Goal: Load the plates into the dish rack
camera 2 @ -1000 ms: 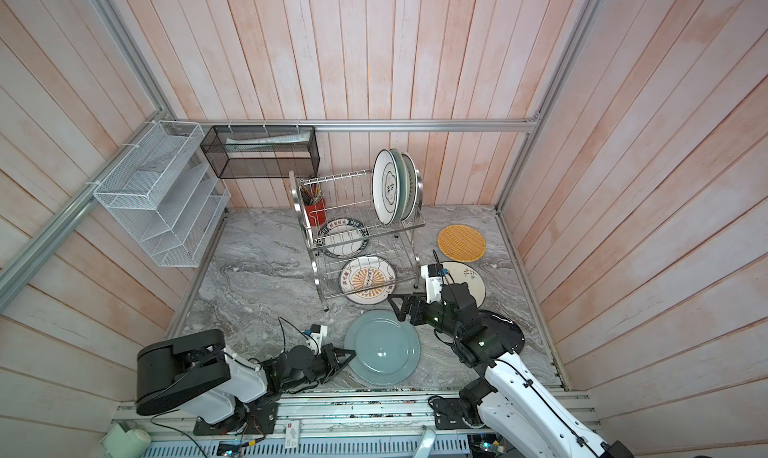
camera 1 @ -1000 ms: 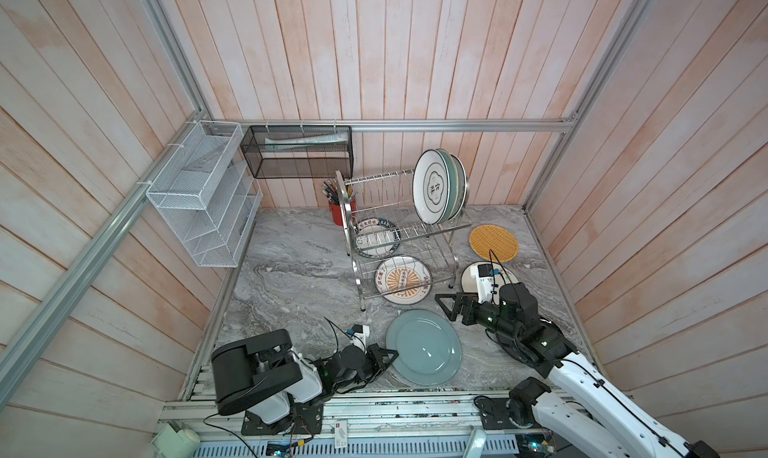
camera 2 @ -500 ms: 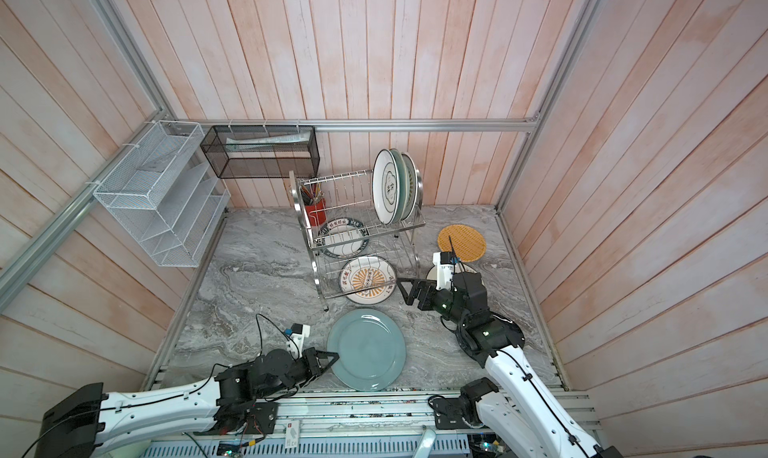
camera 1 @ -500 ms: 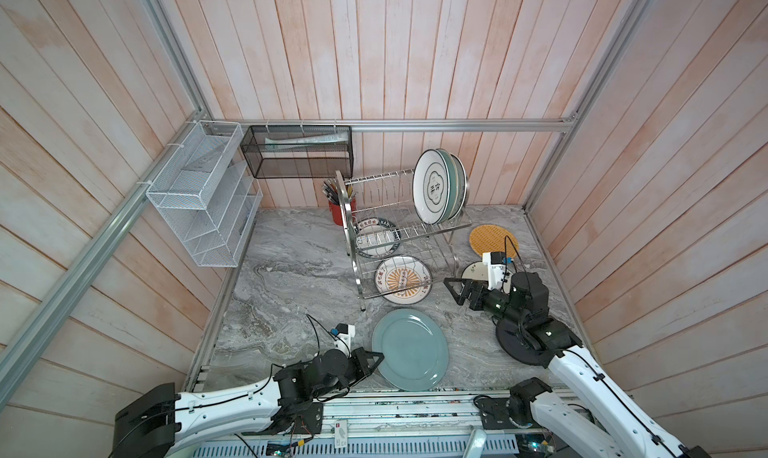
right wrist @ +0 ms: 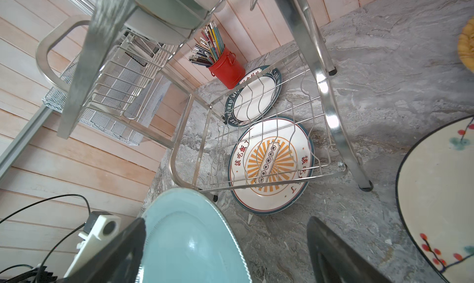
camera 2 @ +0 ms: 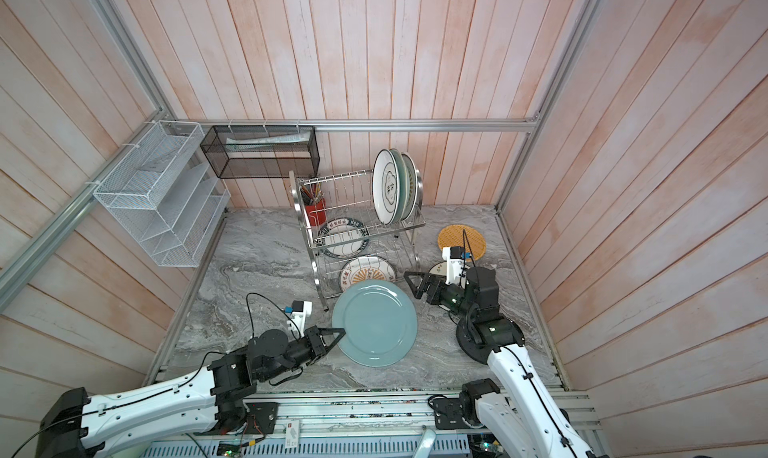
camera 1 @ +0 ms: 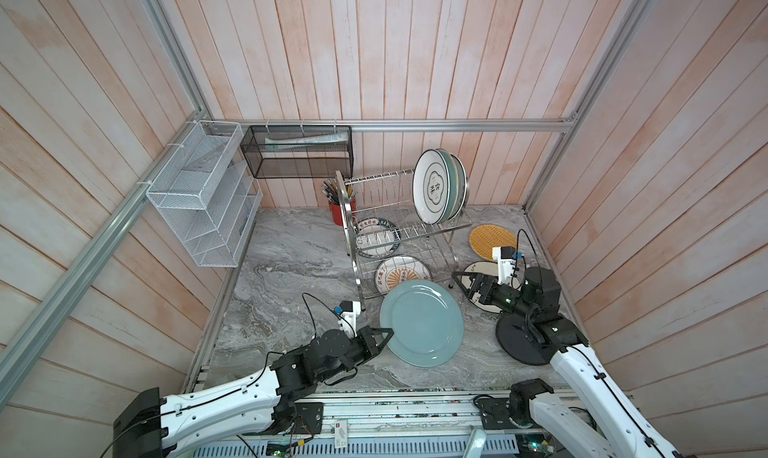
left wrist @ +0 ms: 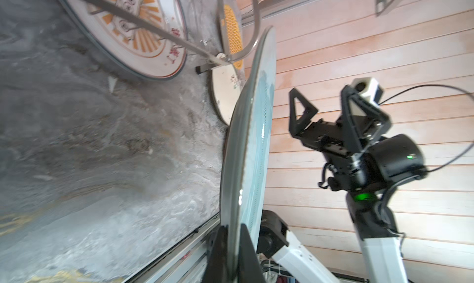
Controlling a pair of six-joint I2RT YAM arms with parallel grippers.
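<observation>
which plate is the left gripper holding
The big blue-grey plate, pinched at its rim by the left gripper. The other plates stand in the dish rack or lie flat on the counter, ungripped.

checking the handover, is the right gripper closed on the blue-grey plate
No, the right gripper stands wide open beside the blue-grey plate; only the left gripper pinches its rim.

Twin high top views down over the whole table (camera 1: 291,269); close wrist views, opposite edges of one blue-grey plate (left wrist: 254,145).
</observation>
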